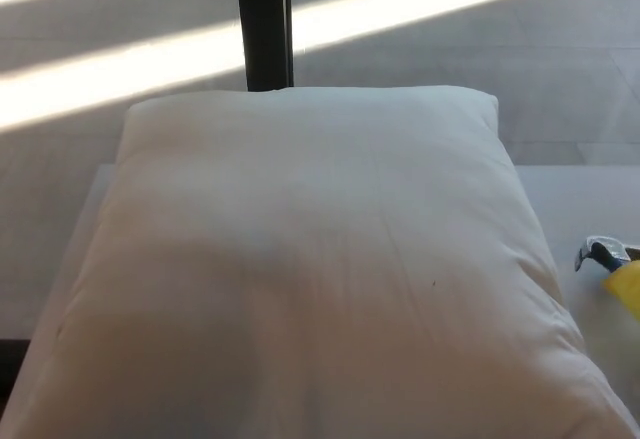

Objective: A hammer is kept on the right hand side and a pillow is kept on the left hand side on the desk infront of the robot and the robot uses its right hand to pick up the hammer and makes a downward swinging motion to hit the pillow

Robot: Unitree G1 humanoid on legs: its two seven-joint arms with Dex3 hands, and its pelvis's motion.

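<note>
Your hammer [612, 264] sits low at the desk's [580, 199] right edge, beside the pillow [310, 269]; neither hand shows, so grip is unknown and a swing could miss.

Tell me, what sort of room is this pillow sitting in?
Probably an indoor workspace or lab near a window, not a bedroom. The large white fabric pillow lies on a pale flat desk, a yellow-handled metal-headed hammer shows at the right edge, and sunlight stripes cross the grey tiled floor by a black post.
</note>
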